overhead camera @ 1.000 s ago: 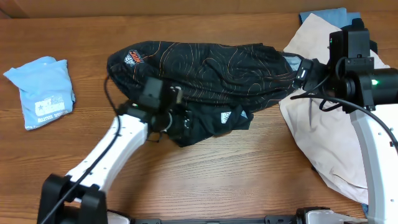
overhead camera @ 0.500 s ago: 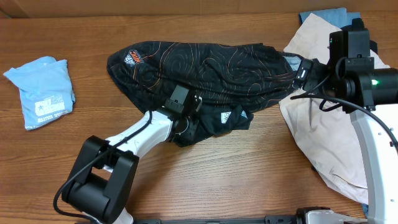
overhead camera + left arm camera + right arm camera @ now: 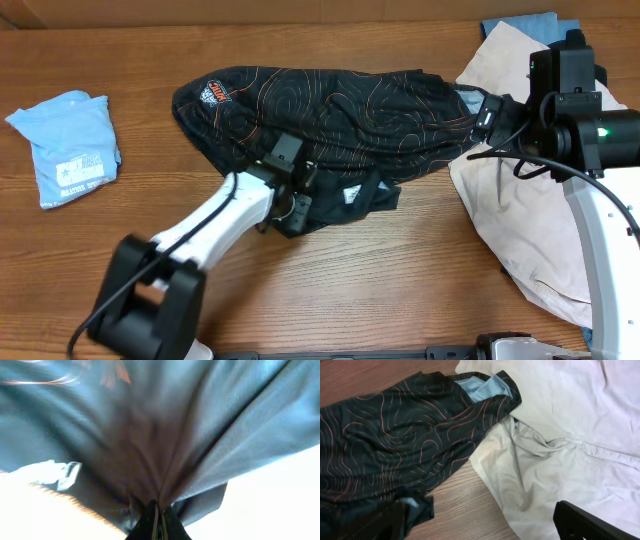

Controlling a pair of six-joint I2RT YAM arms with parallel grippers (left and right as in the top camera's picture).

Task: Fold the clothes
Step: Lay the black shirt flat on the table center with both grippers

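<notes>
Wood-grain brown tabletop (image 3: pixel 400 290) is carrying everything. Across its middle, the black shirt patterned with thin orange contour lines (image 3: pixel 330 110) is lying spread and rumpled, not yet folded; it looks to be the piece in hand. To the right, the large cream garment (image 3: pixel 520 220) is waiting in a loose heap, overlying a blue cloth (image 3: pixel 520 25) at the far corner. At the far left, a small light-blue T-shirt (image 3: pixel 70 140) is sitting folded into a tidy block, so I am judging one piece done and at least two left.

The left gripper (image 3: pixel 156 521) is pinching the black shirt's lower hem, its fingers closed tight on fabric. The right gripper (image 3: pixel 488 112) is hovering by the shirt's collar end, jaws apart, gripping nothing.

An orange-and-white emblem (image 3: pixel 213 92), a white tag (image 3: pixel 350 192) and the light-blue shirt's white print are showing, all too small to read.
</notes>
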